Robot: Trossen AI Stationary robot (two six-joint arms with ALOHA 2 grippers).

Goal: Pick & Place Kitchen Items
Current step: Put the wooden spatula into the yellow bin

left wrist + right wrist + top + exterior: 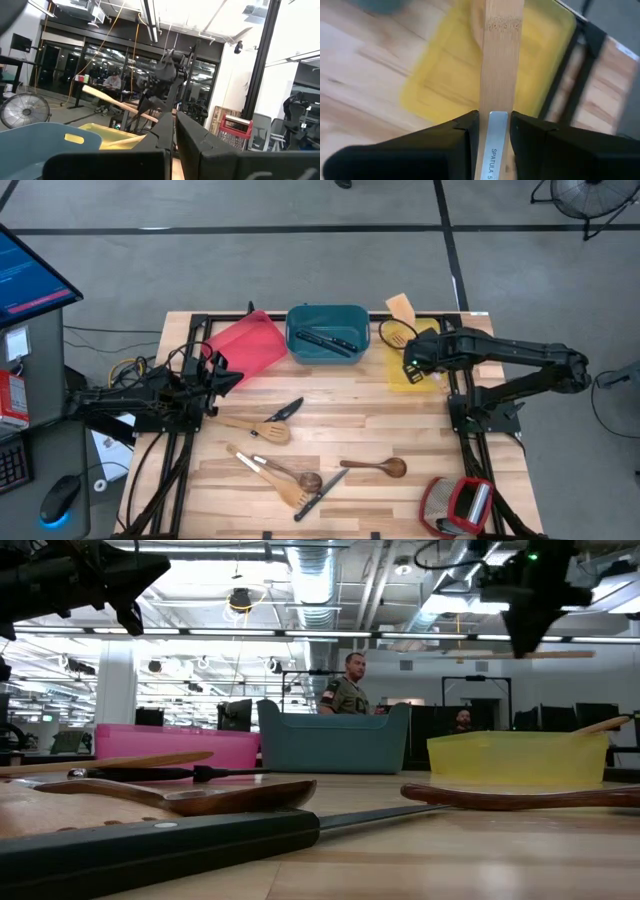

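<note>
Pinching light, stiff, flat bamboo spatula by its handle end between right gripper fingers above yellow rectangular tray; left gripper fingers pressed together.

The teal tray serves as landmark: two knives lie in it. The red tray sits just left of it, the yellow tray just right. Nearer the table's front edge than the teal tray lie two more knives, wooden spatulas and a wooden spoon.

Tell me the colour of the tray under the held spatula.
Yellow tray, clearest in the right wrist view, beneath the spatula.
</note>
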